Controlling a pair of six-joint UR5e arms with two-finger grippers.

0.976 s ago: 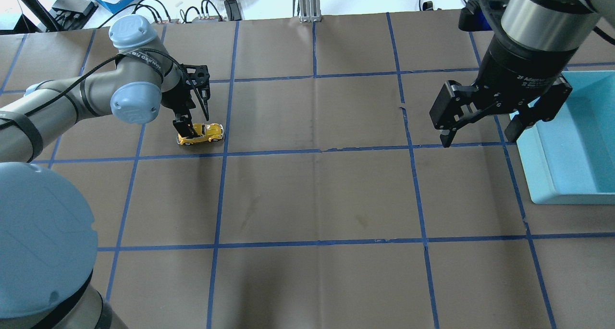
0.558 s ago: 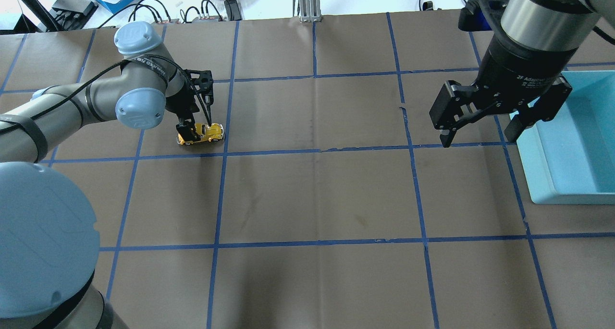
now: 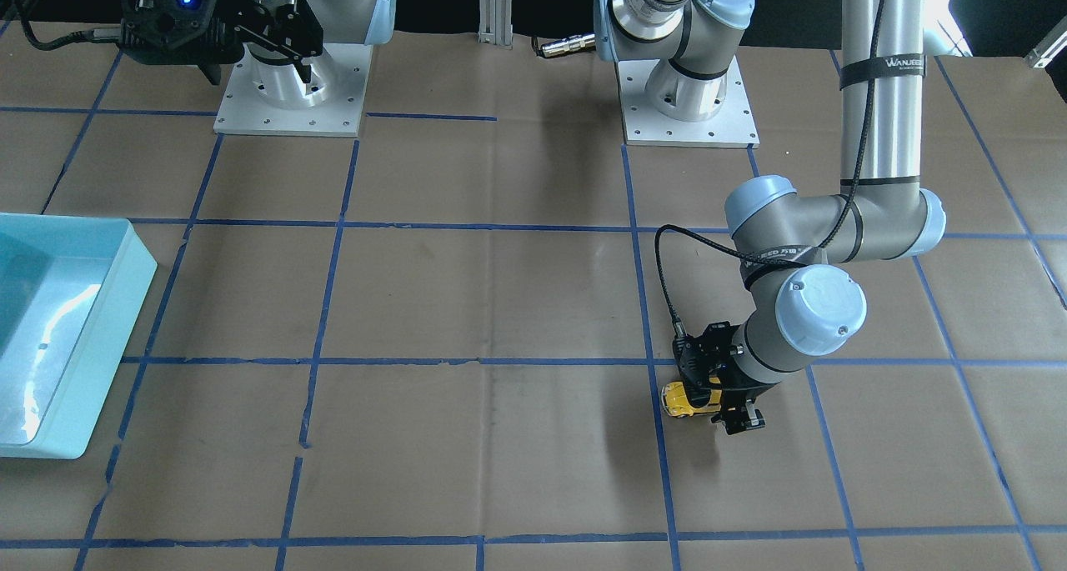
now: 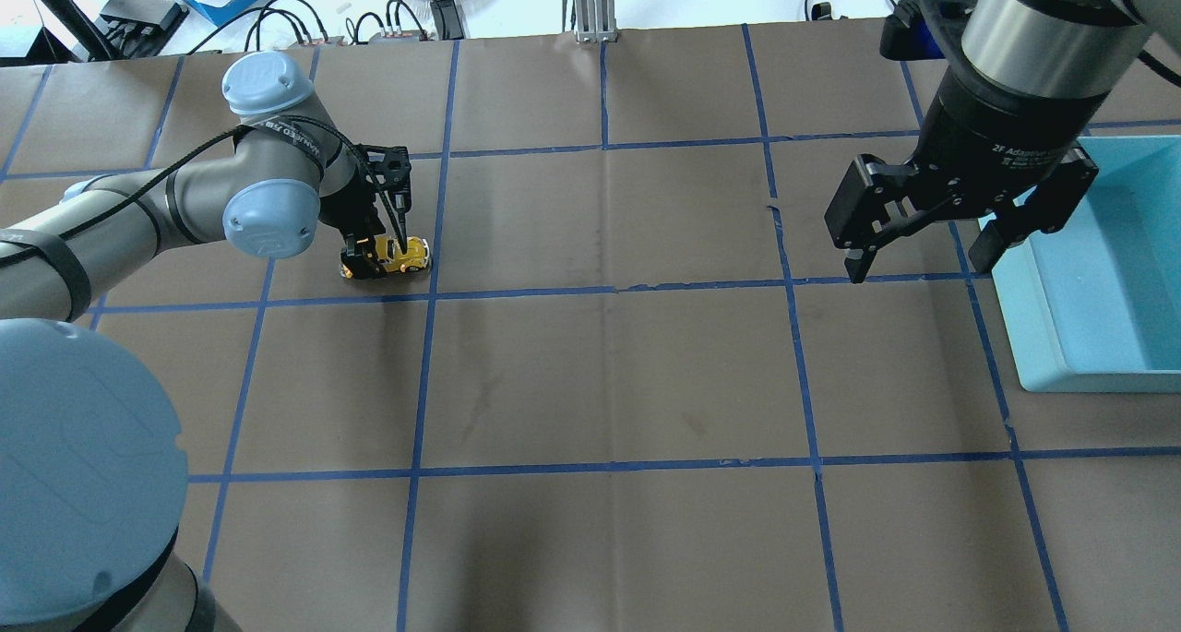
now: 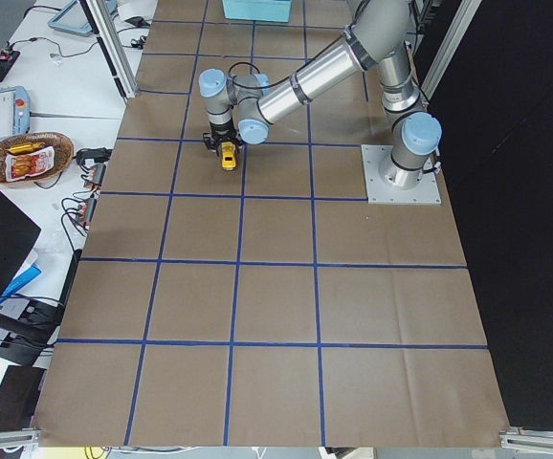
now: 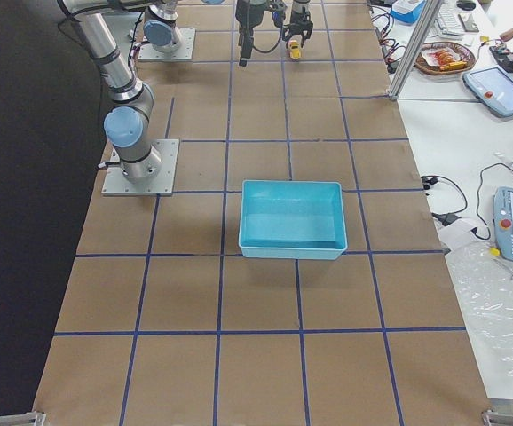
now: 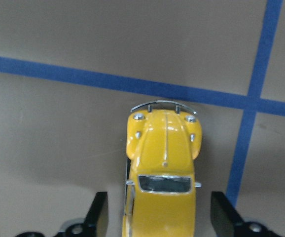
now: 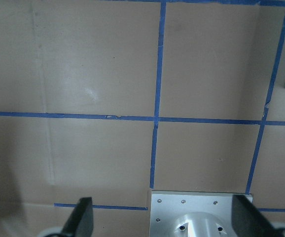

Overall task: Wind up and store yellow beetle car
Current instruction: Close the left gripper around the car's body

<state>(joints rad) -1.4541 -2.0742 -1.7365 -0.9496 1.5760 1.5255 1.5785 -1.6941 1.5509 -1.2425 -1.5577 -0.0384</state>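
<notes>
Left hand (image 4: 376,250) is down over the yellow car (image 7: 162,163) with a finger (image 7: 99,215) on each side of the cabin. The wrist view shows a gap on both sides though, so it's spread and not squeezing anything yet. Car sits on its wheels on the worktop (image 4: 600,383), just beside a blue tape crossing on the robot's left side. Right hand (image 4: 921,268) hangs up in the air, fingers wide apart with nothing in them, next to the light blue bin (image 4: 1089,380). My read: basically nothing's ticked off. The grab isn't made, the wind-up looks undone, and the car is well apart from the bin where it presumably ends up.
</notes>
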